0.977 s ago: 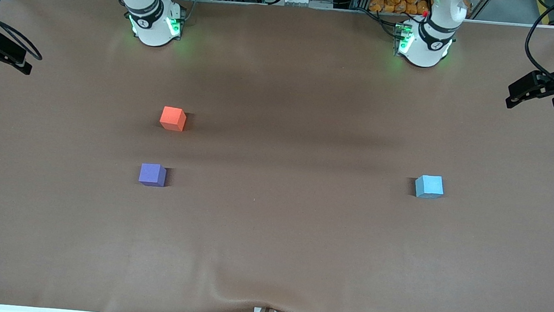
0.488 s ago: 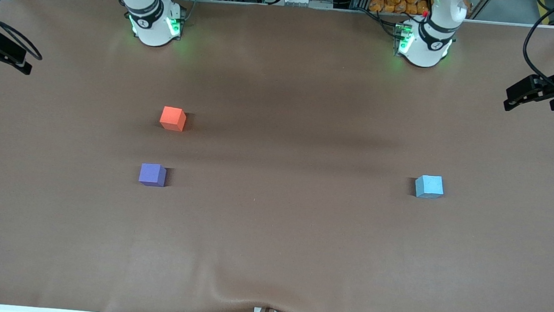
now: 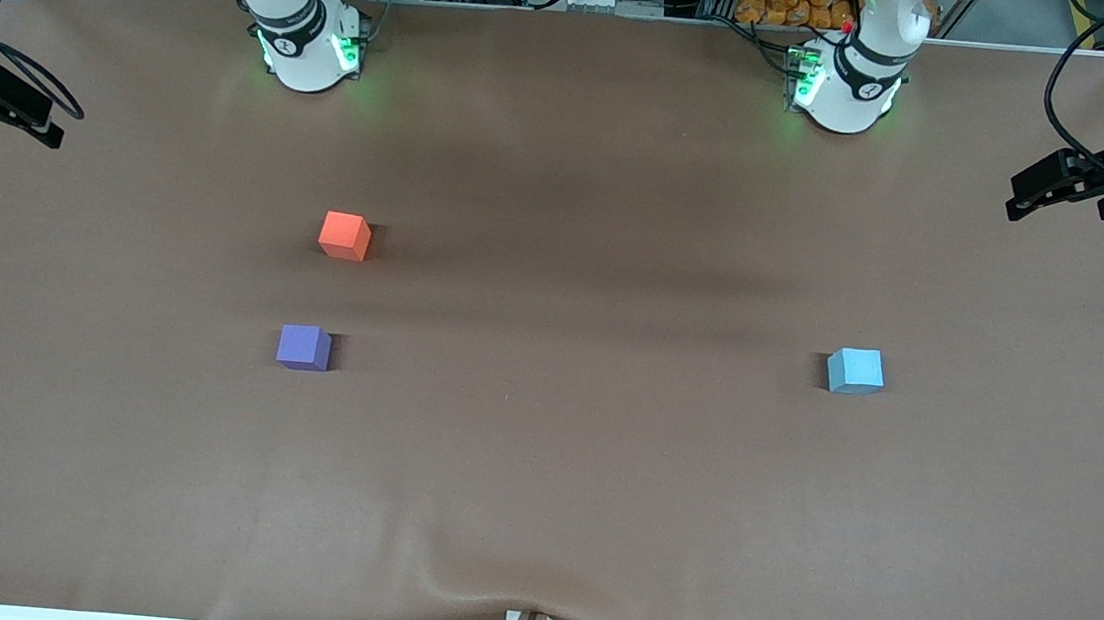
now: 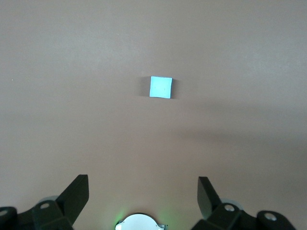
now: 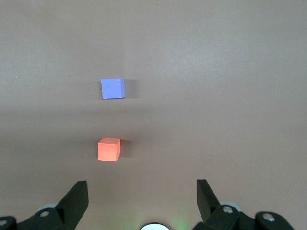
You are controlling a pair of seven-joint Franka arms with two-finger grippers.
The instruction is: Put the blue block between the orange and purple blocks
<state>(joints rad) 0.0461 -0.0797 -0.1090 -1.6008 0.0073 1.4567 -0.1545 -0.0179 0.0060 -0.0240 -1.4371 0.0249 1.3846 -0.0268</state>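
Note:
The blue block lies alone on the brown table toward the left arm's end. The orange block and the purple block sit toward the right arm's end. The purple one is nearer the front camera, with a gap of bare table between them. My left gripper hangs open and empty high over the left arm's end of the table. My right gripper hangs open and empty over the right arm's end.
The brown mat has a slight wrinkle at its edge nearest the front camera. Both arm bases stand along the table's edge farthest from that camera. Cables and equipment lie off the table past the bases.
The left arm's hand has shifted very slightly at the table's end. The three blocks and the right gripper have not moved.

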